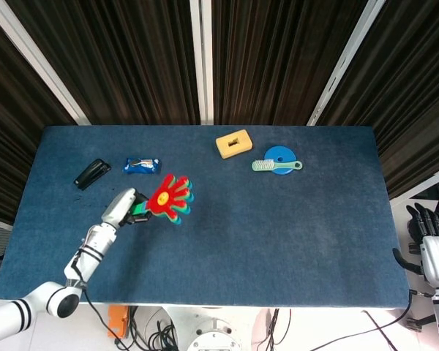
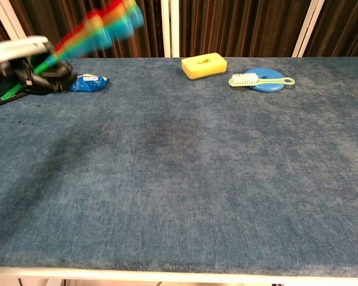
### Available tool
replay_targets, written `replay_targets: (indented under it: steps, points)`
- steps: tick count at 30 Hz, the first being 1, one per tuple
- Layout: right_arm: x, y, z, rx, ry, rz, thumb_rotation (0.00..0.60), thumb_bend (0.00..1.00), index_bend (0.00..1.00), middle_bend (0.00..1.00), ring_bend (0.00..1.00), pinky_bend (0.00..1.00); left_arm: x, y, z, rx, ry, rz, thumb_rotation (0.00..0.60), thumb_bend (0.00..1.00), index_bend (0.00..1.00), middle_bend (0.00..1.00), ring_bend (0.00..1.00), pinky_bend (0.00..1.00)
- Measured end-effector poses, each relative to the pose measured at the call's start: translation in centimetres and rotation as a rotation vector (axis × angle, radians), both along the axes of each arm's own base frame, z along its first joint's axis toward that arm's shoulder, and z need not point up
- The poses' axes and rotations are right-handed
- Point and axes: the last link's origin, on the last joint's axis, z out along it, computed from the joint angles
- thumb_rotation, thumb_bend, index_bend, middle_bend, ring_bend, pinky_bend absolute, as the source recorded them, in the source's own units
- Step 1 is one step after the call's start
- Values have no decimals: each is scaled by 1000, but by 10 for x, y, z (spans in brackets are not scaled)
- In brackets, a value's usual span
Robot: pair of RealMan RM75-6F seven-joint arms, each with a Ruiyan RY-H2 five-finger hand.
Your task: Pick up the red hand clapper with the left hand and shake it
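Left hand shaking the red hand clapper above the table's left side

The left hand grips the clapper's handle, holding it raised off the table near the blue packet. A firm grip with short, quick swings should keep it clapping without slipping. The chest view shows its motion blur; only the head view shows the right hand, off the table, grasping nothing that I can see, fingers apparently apart.

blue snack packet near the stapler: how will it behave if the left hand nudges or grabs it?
The blue snack packet looks like a small, flat, crinkled wrapper, so it is probably light and would likely slide on the table cloth rather than roll. Its soft pouch shape suggests it would crumple under a grip.
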Motion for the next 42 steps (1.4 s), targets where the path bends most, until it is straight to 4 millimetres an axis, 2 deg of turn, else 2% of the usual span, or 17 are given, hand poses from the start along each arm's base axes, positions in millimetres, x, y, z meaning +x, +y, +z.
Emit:
replay_targets:
  steps: [4, 6, 8, 11, 15, 18, 25, 28, 31, 33, 36, 39, 42]
  points:
    - [0, -1, -2, 7, 1, -2, 600, 211, 0, 0, 0, 0, 7, 5, 17, -67, -381, 162, 600, 712, 1000, 1000, 1000, 1000]
    - [0, 0, -3, 7, 2, -1, 600, 211, 0, 0, 0, 0, 9, 7, 24, -87, -499, 204, 600, 712, 1000, 1000, 1000, 1000]
    - [0, 0, -2, 7, 2, -2, 600, 211, 0, 0, 0, 0, 11, 7, 27, -103, -579, 226, 600, 713, 1000, 1000, 1000, 1000]
    - [0, 1, -2, 5, 3, -2, 600, 211, 0, 0, 0, 0, 9, 7, 28, -104, -591, 216, 600, 713, 1000, 1000, 1000, 1000]
    - [0, 1, -2, 10, 2, -3, 600, 211, 0, 0, 0, 0, 3, 7, 25, -60, -443, 135, 600, 708, 1000, 1000, 1000, 1000]
    - [0, 1, -3, 19, 0, 3, 600, 210, 0, 0, 0, 0, -2, 6, 19, -8, -225, 44, 600, 707, 1000, 1000, 1000, 1000]
    - [-3, 2, 1, 8, 1, -4, 600, 210, 0, 0, 0, 0, -18, 0, 1, 188, 518, -256, 600, 708, 1000, 1000, 1000, 1000]
    - [-3, 2, 1, 9, 0, -5, 600, 211, 0, 0, 0, 0, -24, -2, -6, 259, 764, -363, 600, 707, 1000, 1000, 1000, 1000]
    - [-3, 1, 0, 11, 1, -2, 600, 211, 0, 0, 0, 0, -26, -3, -11, 302, 903, -429, 600, 707, 1000, 1000, 1000, 1000]
    - [-2, 1, 0, 9, 0, -1, 600, 211, 0, 0, 0, 0, -27, -4, -13, 315, 933, -444, 600, 707, 1000, 1000, 1000, 1000]
    - [-2, 1, 0, 7, 0, -2, 600, 210, 0, 0, 0, 0, -24, -6, -14, 304, 884, -417, 600, 708, 1000, 1000, 1000, 1000]
    - [-2, 2, 0, 10, -1, -3, 600, 211, 0, 0, 0, 0, -18, -8, -14, 254, 715, -331, 600, 709, 1000, 1000, 1000, 1000]
    - [-2, 2, 0, 11, -2, -3, 600, 210, 0, 0, 0, 0, -9, -10, -12, 185, 472, -209, 600, 710, 1000, 1000, 1000, 1000]
